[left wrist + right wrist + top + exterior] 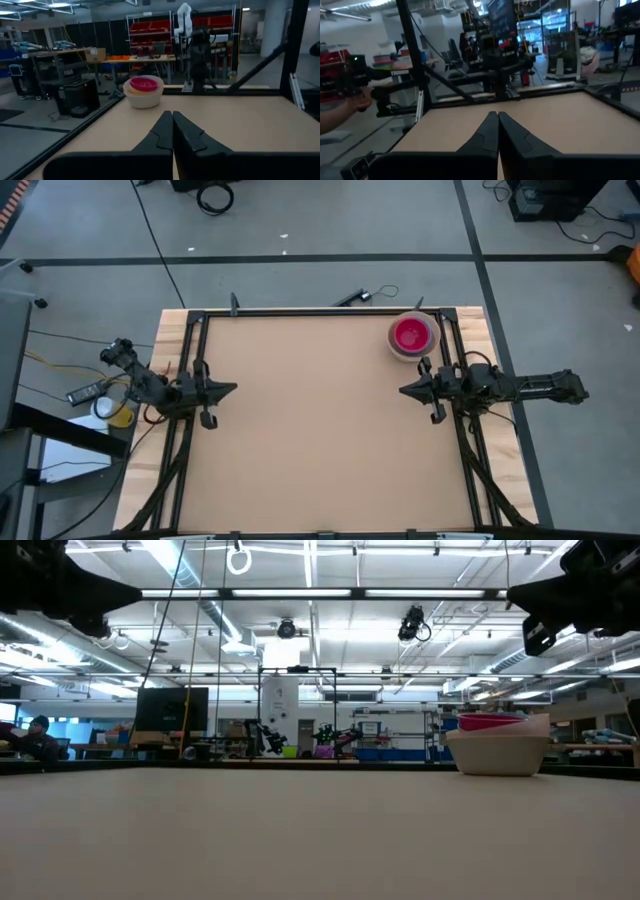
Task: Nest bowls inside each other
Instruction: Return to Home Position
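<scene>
**A:** Where do the bowls sit?

**B:** They are in one stack (413, 336) at the table's (320, 440) 1 o'clock corner, seen from above. The magenta bowl (412, 333) is on top and the grey-white bowl (497, 755) is outermost. An orange-yellow bowl lies between them.

**A:** And the grippers?

**B:** Your right gripper (403, 391) hangs at the table's 3 o'clock edge, pointing to 9, its fingers pressed together on nothing. Your left gripper (232, 388) mirrors it at the 9 o'clock edge, pointing to 3, likewise closed and empty.

**A:** Which is nearer the stack?

**B:** The right, clearly. From its tip the stack lies near, at 12 o'clock, off to the side of its pointing line and not touching. From the left tip it is well apart, between 2 and 3 o'clock. The stack is round, so you have no long axis to line up with.

**A:** Anything left?

**B:** To my eye the nesting is done and you need only park both arms. Keep the right one from swinging toward 12, where it could clip the stack.
</scene>
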Robot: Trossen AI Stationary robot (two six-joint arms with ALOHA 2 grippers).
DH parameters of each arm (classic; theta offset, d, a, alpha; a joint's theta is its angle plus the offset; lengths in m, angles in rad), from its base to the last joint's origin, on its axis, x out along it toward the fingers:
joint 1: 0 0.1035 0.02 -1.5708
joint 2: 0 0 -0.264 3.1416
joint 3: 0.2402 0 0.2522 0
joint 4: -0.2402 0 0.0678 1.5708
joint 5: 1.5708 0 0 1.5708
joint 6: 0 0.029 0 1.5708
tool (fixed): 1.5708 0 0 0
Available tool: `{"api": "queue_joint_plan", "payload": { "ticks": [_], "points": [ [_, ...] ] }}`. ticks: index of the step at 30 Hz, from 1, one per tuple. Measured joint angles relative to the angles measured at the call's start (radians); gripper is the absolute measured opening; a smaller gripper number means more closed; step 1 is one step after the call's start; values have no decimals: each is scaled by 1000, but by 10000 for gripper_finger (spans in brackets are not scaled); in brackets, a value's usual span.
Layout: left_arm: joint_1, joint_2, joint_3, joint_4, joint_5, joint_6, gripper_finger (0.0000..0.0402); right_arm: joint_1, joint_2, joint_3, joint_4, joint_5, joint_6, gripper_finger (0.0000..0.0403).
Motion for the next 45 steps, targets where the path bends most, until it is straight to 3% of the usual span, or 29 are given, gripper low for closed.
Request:
{"api": "queue_joint_plan", "payload": {
  "ticks": [8, 14, 21, 26, 45],
  "points": [
    [1, 1, 0, -109, 27, -96, 2, 0, -53, 0, -103, -5, -13, 7],
    [1, 1, -3, -104, 31, -98, 2, 2, -52, 0, -110, 7, -33, 7],
    [1, 9, -95, 7, 28, -107, 2, 2, -31, 0, -114, 16, -39, 7],
    [2, 9, -96, 6, 29, -131, 2, 1, -25, 0, -158, 68, -60, 14],
    [2, 10, -96, 9, 31, -160, 20, 1, -21, 0, -170, 71, -59, 33]
  ]
}}
